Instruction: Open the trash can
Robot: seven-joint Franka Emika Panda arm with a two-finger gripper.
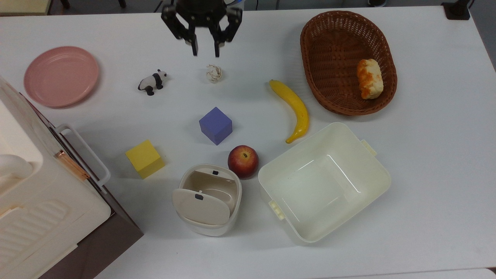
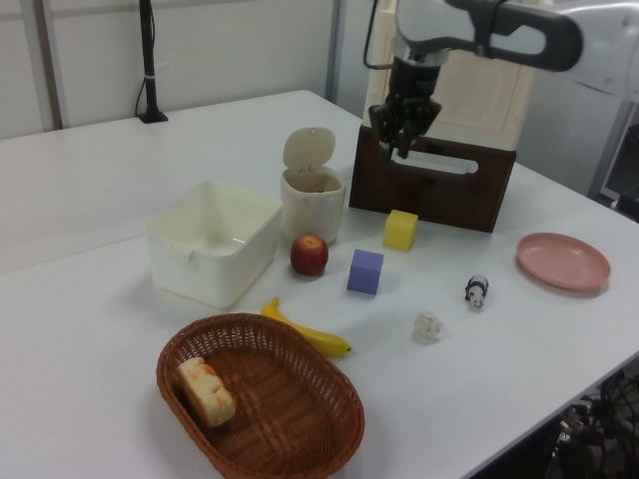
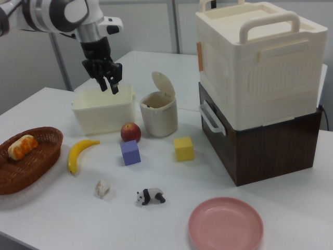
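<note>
The trash can (image 1: 209, 205) stands just beside the apple (image 1: 243, 161), between the yellow cube (image 1: 145, 158) and the cream tub (image 1: 323, 182). Its lid (image 2: 308, 148) is up and the inside shows, so the opening seems done. The gripper (image 1: 206, 46) hangs well apart from it, fingers spread and holding nothing

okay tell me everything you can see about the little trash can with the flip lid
The trash can is a small white bin of smooth plastic with rounded corners, standing upright on the white table. Its beige hinged lid is flipped up, so the beige inside is exposed; nothing can be made out in it. A small dark button sits on the rim. The apple sits right beside it, the cream tub just past that. The tool is well away from it.
</note>
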